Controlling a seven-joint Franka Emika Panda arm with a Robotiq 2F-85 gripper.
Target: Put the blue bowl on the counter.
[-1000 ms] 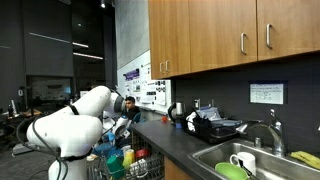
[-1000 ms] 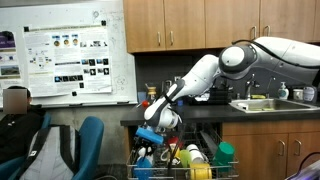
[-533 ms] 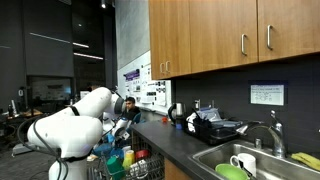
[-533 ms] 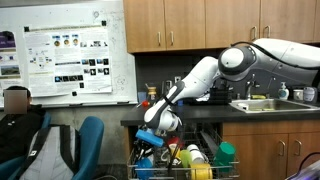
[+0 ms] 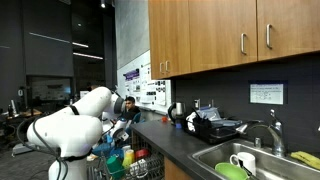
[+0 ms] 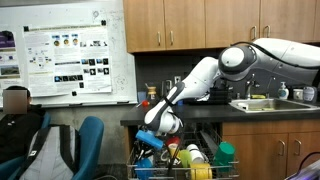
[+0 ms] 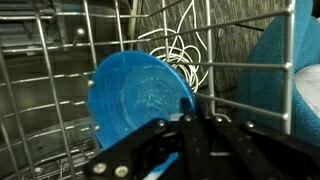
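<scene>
The blue bowl point(image 7: 135, 95) fills the middle of the wrist view, tilted on edge inside the wire dish rack point(image 7: 60, 95). My gripper point(image 7: 195, 125) has its fingers drawn together on the bowl's right rim. In an exterior view the gripper point(image 6: 155, 130) hangs just above the pulled-out rack point(image 6: 180, 165) with the blue bowl point(image 6: 147, 137) at its tips. The dark counter point(image 5: 180, 140) runs along the wall above the rack and also shows in an exterior view point(image 6: 175, 123).
The rack holds several upright items, including green and yellow ones point(image 6: 222, 153). The steel sink point(image 5: 262, 160) holds a green bowl point(image 5: 232, 171) and a white mug point(image 5: 243, 162). A dark dish drainer point(image 5: 215, 127) stands on the counter. A seated person point(image 6: 15, 105) and blue chair point(image 6: 88, 135) are nearby.
</scene>
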